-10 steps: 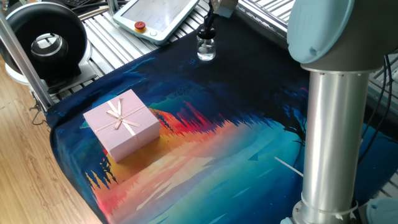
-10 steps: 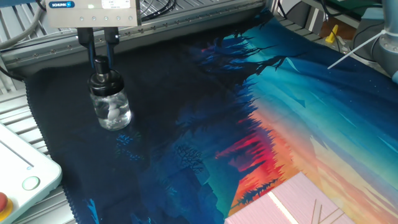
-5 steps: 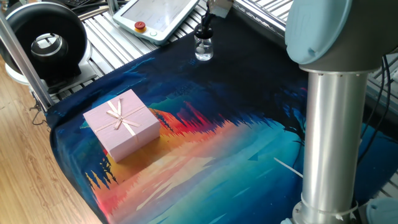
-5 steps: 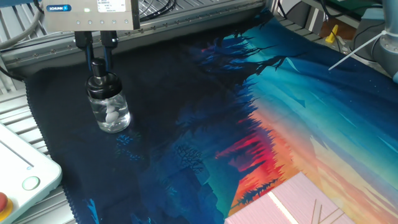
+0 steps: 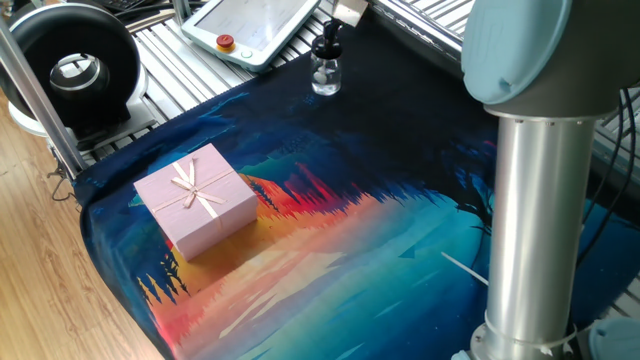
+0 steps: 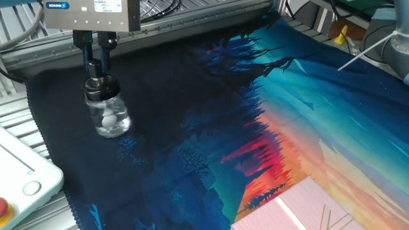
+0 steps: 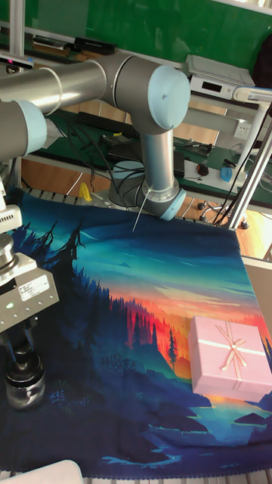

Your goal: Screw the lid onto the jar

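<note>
I work in a robotics lab: my grey arm (image 7: 155, 144) is bolted by a table (image 5: 420, 150) under a printed forest-sunset cloth, with a control tablet (image 5: 250, 25), aluminium framing (image 7: 253, 162), cables and electronics benches (image 7: 215, 79) behind.

arm: reaching low | end effector (image 6: 96, 61): pointing down, fingers closed on the bottle's black top

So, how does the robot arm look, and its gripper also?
The arm has silver metal tubes with light blue caps at the joints. The gripper has a flat grey metal body with a small blue label and a row of screws, and two thin black fingers.
</note>
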Controlling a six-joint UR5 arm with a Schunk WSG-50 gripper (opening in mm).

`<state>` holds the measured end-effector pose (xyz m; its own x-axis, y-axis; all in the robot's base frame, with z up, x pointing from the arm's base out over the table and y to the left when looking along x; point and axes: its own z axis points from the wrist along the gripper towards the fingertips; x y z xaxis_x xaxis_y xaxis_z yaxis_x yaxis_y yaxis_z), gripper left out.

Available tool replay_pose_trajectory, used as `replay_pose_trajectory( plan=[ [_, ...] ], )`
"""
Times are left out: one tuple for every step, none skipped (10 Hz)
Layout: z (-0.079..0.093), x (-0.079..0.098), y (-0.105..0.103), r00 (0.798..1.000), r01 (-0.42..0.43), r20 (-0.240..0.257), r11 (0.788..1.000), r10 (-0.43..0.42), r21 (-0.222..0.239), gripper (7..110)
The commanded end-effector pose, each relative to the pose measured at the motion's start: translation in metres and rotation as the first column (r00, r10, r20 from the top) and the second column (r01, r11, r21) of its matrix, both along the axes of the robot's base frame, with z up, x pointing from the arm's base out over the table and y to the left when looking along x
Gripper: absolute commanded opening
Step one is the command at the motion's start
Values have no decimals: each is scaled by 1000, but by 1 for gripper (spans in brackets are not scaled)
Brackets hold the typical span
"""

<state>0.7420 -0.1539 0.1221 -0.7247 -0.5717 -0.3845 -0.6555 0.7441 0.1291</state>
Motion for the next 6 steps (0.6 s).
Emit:
replay_pose_trajectory(
  plan=[
    [1, 5, 4, 995, 103, -8, 994, -102, 30, 7],
    [-1, 4, 3, 993, 119, -14, 993, -119, 25, 7],
    [-1, 5, 3, 991, 133, -16, 991, -132, 26, 7],
    [0, 4, 1, 989, 144, -21, 989, -143, 23, 7],
    [1, 1, -4, 987, 160, -29, 987, -160, 5, 7],
    [3, -2, -7, 985, 170, -36, 985, -170, -3, 7]
  ],
)
